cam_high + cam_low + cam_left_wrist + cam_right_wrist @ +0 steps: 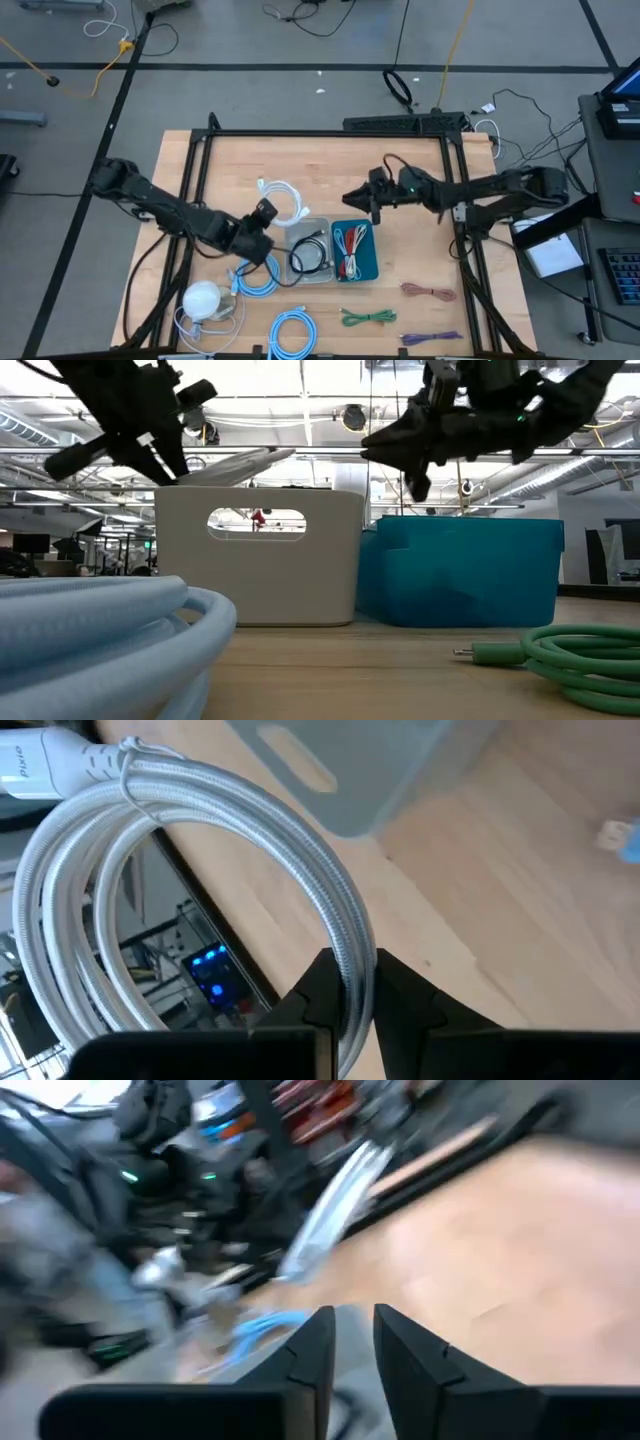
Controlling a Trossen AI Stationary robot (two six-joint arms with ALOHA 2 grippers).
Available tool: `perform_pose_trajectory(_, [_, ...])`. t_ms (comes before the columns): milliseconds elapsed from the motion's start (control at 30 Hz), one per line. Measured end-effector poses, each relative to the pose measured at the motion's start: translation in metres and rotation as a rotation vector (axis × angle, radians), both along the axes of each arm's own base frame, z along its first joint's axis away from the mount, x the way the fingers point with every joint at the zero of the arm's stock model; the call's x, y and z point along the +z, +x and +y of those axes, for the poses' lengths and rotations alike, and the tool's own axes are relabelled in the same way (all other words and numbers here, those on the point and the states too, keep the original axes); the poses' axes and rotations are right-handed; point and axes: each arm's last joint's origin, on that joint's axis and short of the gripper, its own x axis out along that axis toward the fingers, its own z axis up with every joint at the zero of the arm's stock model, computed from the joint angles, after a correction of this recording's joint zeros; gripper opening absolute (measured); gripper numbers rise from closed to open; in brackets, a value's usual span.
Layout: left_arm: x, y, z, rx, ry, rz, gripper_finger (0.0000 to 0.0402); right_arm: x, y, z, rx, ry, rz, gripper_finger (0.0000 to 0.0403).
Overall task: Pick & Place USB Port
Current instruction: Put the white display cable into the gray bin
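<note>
Left gripper (268, 214): over the counter's left-middle, just left of the grey bin, pinching a coiled white cable (200, 860) — the wrist view shows a strand of the coil running between the two fingers (310, 1000).
White cable: lifted off the wood, loops hanging from the gripper; white plug end (45, 765) at the coil's far side. In the high view the coil (287, 203) shows just above the grey bin's upper-left corner.
Right gripper (358, 197): hovers above the upper edge of the teal bin, off the counter. Fingers (310, 1350) set slightly apart with a narrow gap, nothing between them.
Grey bin (324, 268): middle of the counter, a black cable (308, 255) coiled inside. Seen from table level as a white box with a handle slot (258, 560).
Teal bin (371, 270): touching the grey bin's right side, holding red and white cables (350, 250).
Counter (420, 230): wood top. Blue cable coils at lower left (258, 278) and bottom centre (296, 332); a white round item (201, 299) near the lower-left corner.
Loose cables right of the bins: brown (428, 291), green (368, 317), purple (432, 338) — well apart from both grippers.
</note>
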Motion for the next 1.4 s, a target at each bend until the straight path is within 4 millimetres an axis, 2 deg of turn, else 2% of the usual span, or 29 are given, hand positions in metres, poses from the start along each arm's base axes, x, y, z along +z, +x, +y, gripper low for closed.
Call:
perform_pose_trajectory(100, [0.005, 0.008, -0.011, -0.028, 0.008, 0.031, 0.0034, 0.0, 0.008, -0.008, 0.133, 0.091, 0.017, 0.0092])
perform_pose_trajectory(267, [0.015, 0.031, -0.031, -0.131, -0.034, 0.061, 0.0034, 0.014, 0.028, -0.011, 0.241, 0.129, -0.011, 0.0118])
perform_pose_trajectory(400, [0.017, 0.048, -0.039, -0.183, -0.021, 0.093, 0.0034, 0.028, 0.046, -0.002, 0.302, 0.112, -0.007, 0.0131])
perform_pose_trajectory(533, [0.017, 0.055, -0.042, -0.219, 0.004, 0.115, 0.0034, 0.031, 0.059, 0.012, 0.354, 0.087, 0.042, 0.0137])
perform_pose_trajectory(700, [0.015, 0.054, -0.04, -0.205, 0.015, 0.14, 0.0033, 0.024, 0.06, 0.024, 0.392, 0.08, 0.143, 0.0137])
perform_pose_trajectory(900, [0.015, 0.05, -0.043, -0.184, 0.021, 0.145, 0.0034, 0.011, 0.052, 0.015, 0.342, 0.086, 0.295, 0.0144])
perform_pose_trajectory(1033, [0.015, 0.048, -0.047, -0.191, 0.025, 0.136, 0.0034, 0.004, 0.054, 0.012, 0.276, 0.104, 0.345, 0.0167])
perform_pose_trajectory(1167, [0.015, 0.046, -0.051, -0.189, 0.017, 0.124, 0.0034, 0.009, 0.058, 0.012, 0.274, 0.113, 0.266, 0.0213])
perform_pose_trajectory(1300, [0.015, 0.045, -0.053, -0.194, 0.032, 0.12, 0.0034, 0.026, 0.063, 0.011, 0.271, 0.132, 0.103, 0.0262])
perform_pose_trajectory(1400, [0.015, 0.045, -0.054, -0.207, 0.059, 0.124, 0.0034, 0.028, 0.063, 0.011, 0.268, 0.149, 0.09, 0.0289])
